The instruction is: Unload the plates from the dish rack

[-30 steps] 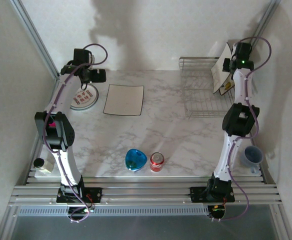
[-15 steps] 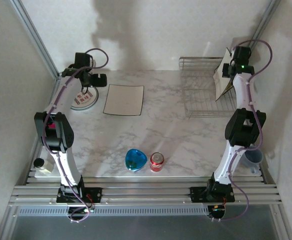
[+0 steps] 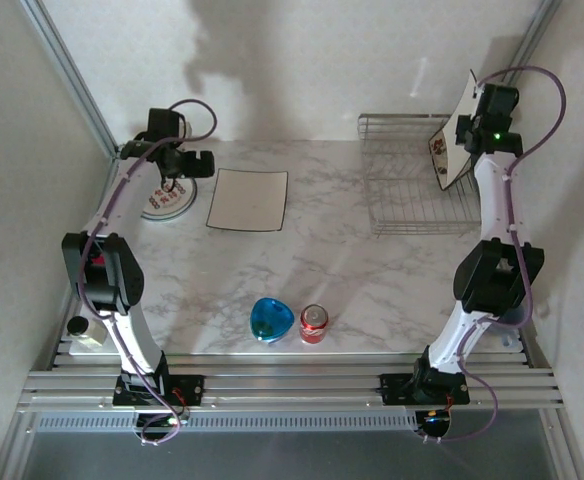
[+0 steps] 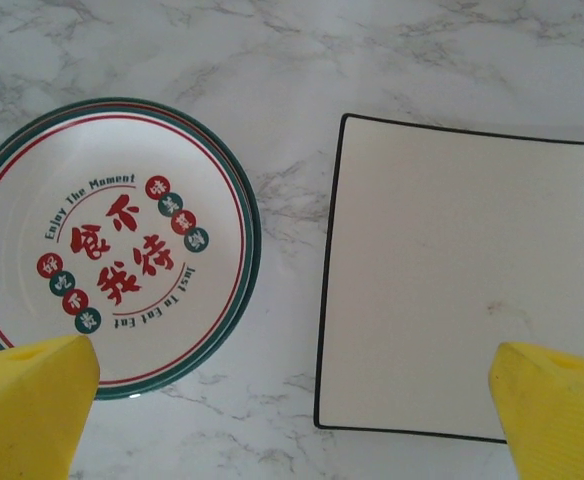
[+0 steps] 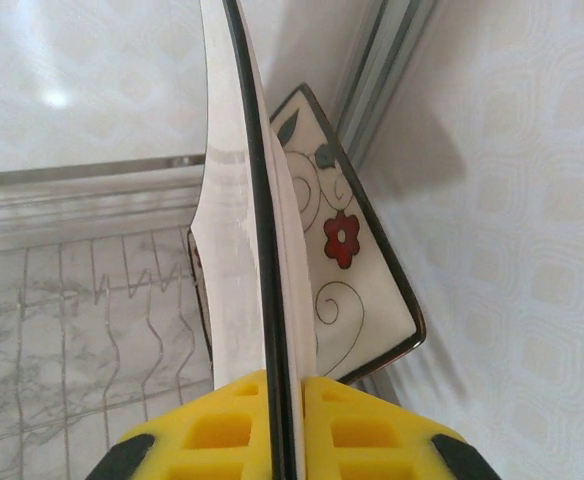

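On the table [image 3: 352, 270], at its far right corner, above the dish rack [image 3: 412, 190], the right gripper [image 5: 284, 420] clamps a square plate [image 5: 257, 200] by its rim. The plate looks stiff, glossy, likely slippery and breakable. The left gripper [image 4: 292, 400], jaws apart, hangs over a round plate [image 4: 112, 245] at the far left.

marble table [image 3: 352, 270] under my arms, round plate [image 3: 165, 199] far left, square plate [image 3: 248, 199] beside it, rack [image 3: 412, 185] far right, blue bowl [image 3: 271, 320] and can [image 3: 314, 323] near me

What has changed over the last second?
The right gripper, shut on a square plate by its edge, has raised it up from the dish rack. The left gripper shifted slightly, open above the round plate and flat square plate. Those, the blue bowl and can stayed put.
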`<state>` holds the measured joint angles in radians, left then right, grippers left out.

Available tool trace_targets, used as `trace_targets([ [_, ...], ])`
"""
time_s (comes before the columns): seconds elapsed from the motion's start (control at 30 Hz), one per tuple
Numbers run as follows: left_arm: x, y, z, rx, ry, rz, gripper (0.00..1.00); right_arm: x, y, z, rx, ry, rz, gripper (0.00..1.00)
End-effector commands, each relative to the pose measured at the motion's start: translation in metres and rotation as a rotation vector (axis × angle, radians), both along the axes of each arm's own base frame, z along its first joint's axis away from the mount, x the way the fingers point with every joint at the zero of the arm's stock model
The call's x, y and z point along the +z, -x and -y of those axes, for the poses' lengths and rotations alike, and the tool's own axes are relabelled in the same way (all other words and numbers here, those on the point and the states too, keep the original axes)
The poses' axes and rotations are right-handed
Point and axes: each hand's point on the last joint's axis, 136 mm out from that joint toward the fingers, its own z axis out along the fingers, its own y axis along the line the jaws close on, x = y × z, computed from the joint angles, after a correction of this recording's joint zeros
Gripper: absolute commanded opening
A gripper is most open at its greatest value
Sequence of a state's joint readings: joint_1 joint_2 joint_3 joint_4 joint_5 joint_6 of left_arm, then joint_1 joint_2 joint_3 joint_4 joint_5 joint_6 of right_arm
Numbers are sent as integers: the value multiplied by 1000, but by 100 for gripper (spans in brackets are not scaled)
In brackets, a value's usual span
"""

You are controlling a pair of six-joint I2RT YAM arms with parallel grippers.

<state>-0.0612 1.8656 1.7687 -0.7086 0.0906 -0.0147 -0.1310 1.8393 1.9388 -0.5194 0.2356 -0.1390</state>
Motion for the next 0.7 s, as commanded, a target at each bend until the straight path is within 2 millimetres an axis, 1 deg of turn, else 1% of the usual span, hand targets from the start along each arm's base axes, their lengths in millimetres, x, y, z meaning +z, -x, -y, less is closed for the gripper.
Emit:
trace_targets([
  [0.0, 15, 9, 4, 1, 12, 28, 100, 101, 20, -18, 27, 19, 274, 0],
  [0.13, 19, 13, 8, -5, 16, 35, 100, 113, 37, -33, 47, -9, 282, 0],
  [0.3, 21, 19, 13, -18, 20, 38, 100, 118, 54, -58, 89, -33, 268, 0],
  [0.4, 25, 22, 16, -24, 22, 45, 100, 118, 63, -70, 111, -58, 262, 0],
  [0.5, 30, 25, 18, -29, 23, 54, 100, 114, 70, -81, 134, -90, 248, 0],
  [0.6, 31, 28, 19, -32, 26, 54, 100, 108, 77, -93, 169, -171, 239, 0],
  [0.67, 32, 31, 21, -36, 27, 57, 100, 104, 83, -105, 214, -250, 240, 0],
])
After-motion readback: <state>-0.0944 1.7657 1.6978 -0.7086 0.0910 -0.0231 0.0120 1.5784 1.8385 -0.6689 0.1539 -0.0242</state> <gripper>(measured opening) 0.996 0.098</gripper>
